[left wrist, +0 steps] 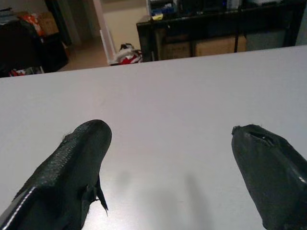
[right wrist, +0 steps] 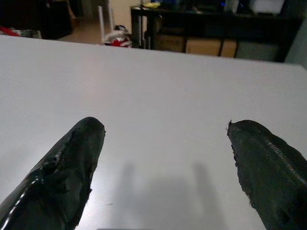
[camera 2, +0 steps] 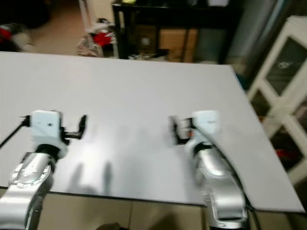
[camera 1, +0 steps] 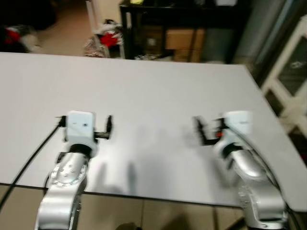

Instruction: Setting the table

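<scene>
Both silver arms reach forward over the near edge of the bare white worktop (camera 1: pixel 153 86). The left gripper (camera 1: pixel 85 125) hovers with fingers spread wide, holding nothing; the right gripper (camera 1: pixel 207 129) is likewise parted and empty. No tableware can be made out. Beyond the far edge, a black shelf unit (camera 1: pixel 182 28) is blurred; a white cabinet (camera 2: pixel 283 81) stands beside the right edge.

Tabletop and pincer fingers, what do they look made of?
Table: smooth, matte light-grey top, likely laminate or painted board; it carries soft shadows and only faint sheen, with no grain visible. Fingers of the left pincer: black with a fine woven or ribbed texture and slightly frayed edges, so probably rubber or a textured polymer pad; the exact material is unclear.
</scene>
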`<state>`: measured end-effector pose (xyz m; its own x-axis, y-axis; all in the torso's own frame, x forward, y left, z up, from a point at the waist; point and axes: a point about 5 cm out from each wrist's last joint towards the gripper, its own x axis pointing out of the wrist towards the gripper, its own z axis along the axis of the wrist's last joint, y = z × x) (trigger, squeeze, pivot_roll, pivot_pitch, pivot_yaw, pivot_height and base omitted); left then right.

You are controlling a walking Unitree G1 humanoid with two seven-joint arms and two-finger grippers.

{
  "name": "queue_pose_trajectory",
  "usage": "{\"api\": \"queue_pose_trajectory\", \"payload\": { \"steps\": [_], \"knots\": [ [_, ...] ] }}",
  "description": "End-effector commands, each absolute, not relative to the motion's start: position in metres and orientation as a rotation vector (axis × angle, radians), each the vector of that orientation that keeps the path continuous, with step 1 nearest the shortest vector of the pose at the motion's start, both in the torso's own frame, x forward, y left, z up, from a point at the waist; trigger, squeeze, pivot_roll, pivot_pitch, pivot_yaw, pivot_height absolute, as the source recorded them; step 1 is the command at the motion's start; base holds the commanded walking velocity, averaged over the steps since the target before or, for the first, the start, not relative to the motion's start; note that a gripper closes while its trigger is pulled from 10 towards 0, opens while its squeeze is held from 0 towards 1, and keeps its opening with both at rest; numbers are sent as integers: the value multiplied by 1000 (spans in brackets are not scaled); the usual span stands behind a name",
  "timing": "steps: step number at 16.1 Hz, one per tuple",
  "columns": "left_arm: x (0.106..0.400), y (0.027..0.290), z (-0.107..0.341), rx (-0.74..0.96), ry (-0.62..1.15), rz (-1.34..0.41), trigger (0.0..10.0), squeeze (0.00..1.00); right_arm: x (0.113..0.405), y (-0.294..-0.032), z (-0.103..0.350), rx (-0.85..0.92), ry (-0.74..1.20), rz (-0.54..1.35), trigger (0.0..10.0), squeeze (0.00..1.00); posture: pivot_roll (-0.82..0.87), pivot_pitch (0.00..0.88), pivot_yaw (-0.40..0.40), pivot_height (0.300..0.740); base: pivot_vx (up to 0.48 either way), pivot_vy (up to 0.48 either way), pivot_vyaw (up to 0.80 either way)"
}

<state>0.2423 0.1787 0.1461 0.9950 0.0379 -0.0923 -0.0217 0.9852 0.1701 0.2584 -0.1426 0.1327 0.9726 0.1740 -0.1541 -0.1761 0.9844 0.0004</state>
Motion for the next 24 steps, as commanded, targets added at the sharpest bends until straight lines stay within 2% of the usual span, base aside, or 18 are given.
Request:
{"api": "queue_pose_trajectory", "payload": {
  "steps": [1, 7, 11, 15, 24],
  "knots": [
    [242, 178, 148, 177, 91, 33, 10000, 0, 260, -145, 135, -22, 144, 183, 10000, 0, 103, 0, 18, 740, 0, 330, 450],
    [242, 179, 150, 181, 85, 40, 10000, 0, 265, -144, 137, -20, 133, 157, 10000, 0, 109, 0, 13, 740, 0, 333, 766],
    [241, 182, 150, 186, 93, 46, 10000, 0, 266, -146, 138, -10, 126, 126, 10000, 0, 115, 0, 22, 740, 0, 328, 0],
    [238, 185, 149, 200, 101, 48, 10000, 0, 263, -140, 134, 0, 137, 181, 10000, 0, 121, 0, 26, 740, 0, 327, 0],
    [237, 186, 152, 218, 105, 32, 10000, 0, 265, -134, 134, 33, 124, 218, 10000, 0, 125, 0, 39, 740, 0, 310, 800]
  ]
}}
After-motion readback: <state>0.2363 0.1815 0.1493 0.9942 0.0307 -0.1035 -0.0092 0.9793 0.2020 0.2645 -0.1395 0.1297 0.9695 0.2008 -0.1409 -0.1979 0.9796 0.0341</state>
